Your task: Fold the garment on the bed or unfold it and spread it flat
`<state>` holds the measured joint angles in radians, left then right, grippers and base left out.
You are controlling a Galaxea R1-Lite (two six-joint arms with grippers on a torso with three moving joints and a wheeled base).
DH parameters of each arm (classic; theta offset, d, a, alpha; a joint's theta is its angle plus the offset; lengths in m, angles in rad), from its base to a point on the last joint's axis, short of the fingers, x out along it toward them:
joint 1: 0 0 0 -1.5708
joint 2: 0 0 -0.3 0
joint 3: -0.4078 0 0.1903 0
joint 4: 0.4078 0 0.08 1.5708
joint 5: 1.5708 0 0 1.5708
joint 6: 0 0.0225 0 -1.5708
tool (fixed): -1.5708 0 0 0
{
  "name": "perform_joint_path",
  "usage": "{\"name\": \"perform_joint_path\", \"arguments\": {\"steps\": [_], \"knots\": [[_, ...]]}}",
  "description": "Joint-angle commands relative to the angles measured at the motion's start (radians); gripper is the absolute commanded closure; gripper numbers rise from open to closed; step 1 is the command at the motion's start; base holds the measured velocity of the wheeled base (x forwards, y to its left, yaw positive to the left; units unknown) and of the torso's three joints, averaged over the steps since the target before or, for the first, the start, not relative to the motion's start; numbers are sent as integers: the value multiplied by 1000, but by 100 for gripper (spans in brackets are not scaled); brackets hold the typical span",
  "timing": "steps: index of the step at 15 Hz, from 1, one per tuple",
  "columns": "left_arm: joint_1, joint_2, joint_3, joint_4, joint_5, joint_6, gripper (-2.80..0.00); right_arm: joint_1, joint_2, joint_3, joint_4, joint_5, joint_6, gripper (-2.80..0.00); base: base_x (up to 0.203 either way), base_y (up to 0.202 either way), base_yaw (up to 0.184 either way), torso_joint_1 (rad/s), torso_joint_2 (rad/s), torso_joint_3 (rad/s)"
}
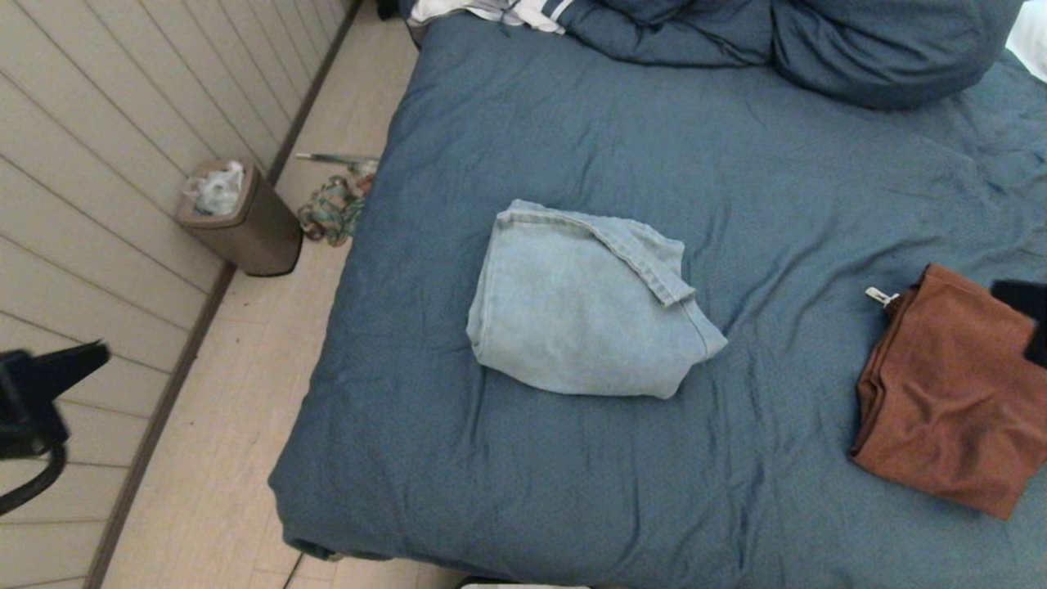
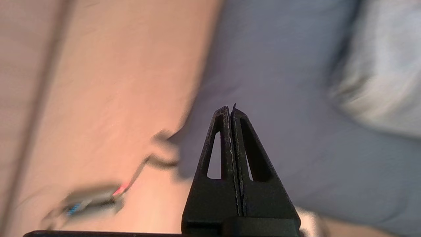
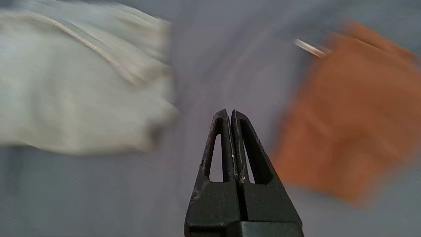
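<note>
Both grippers have their fingers pressed together on nothing. The left gripper (image 2: 231,110) hangs off the bed's left side, over the pale floor (image 1: 245,384) by the mattress corner. The right gripper (image 3: 229,113) hovers above the bed (image 1: 572,474) at its right edge, between a folded light-blue denim garment (image 1: 577,307) lying mid-bed and a folded rust-brown garment (image 1: 949,393). Blue pillows (image 1: 818,41) sit at the far end; a brown bin (image 1: 245,221) stands by the wall

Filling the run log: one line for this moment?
left claw shut, off bed | right claw shut | jeans folded
</note>
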<state>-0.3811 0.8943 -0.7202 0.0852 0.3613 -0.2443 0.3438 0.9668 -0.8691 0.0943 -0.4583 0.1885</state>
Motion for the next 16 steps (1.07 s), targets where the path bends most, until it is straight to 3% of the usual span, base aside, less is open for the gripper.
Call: {"name": "perform_joint_path", "arguments": {"steps": [1, 4, 7, 8, 9, 10, 12, 14, 15, 16], "knots": [[73, -285, 69, 158, 8, 2, 0, -77, -316, 116, 119, -4, -7, 0, 0, 0, 0, 0, 0, 0], [157, -492, 181, 310, 35, -1, 0, -112, -540, 314, 234, -5, -14, 0, 0, 0, 0, 0, 0, 0], [371, -632, 243, 388, 41, 40, 0, -125, -690, 539, 255, -8, -2, 0, 0, 0, 0, 0, 0, 0], [407, -667, 260, 398, 37, 67, 0, -129, -697, 600, 227, -3, 29, 0, 0, 0, 0, 0, 0, 0], [405, -699, 296, 391, 9, 87, 0, -130, -701, 652, 126, 21, 46, 0, 0, 0, 0, 0, 0, 0], [398, -719, 347, 361, -65, 105, 0, -131, -702, 713, 4, 71, 44, 0, 0, 0, 0, 0, 0, 0], [391, -831, 455, 276, -181, 200, 0, -132, -704, 854, -206, 179, 17, 0, 0, 0, 0, 0, 0, 0], [389, -891, 595, 154, -245, 298, 0, -132, -704, 873, -258, 272, -11, 0, 0, 0, 0, 0, 0, 0], [388, -893, 629, 70, -266, 306, 0, -132, -704, 871, -260, 293, -41, 0, 0, 0, 0, 0, 0, 0], [388, -893, 635, 64, -277, 309, 0, -132, -704, 871, -257, 309, -92, 0, 0, 0, 0, 0, 0, 0]]}}
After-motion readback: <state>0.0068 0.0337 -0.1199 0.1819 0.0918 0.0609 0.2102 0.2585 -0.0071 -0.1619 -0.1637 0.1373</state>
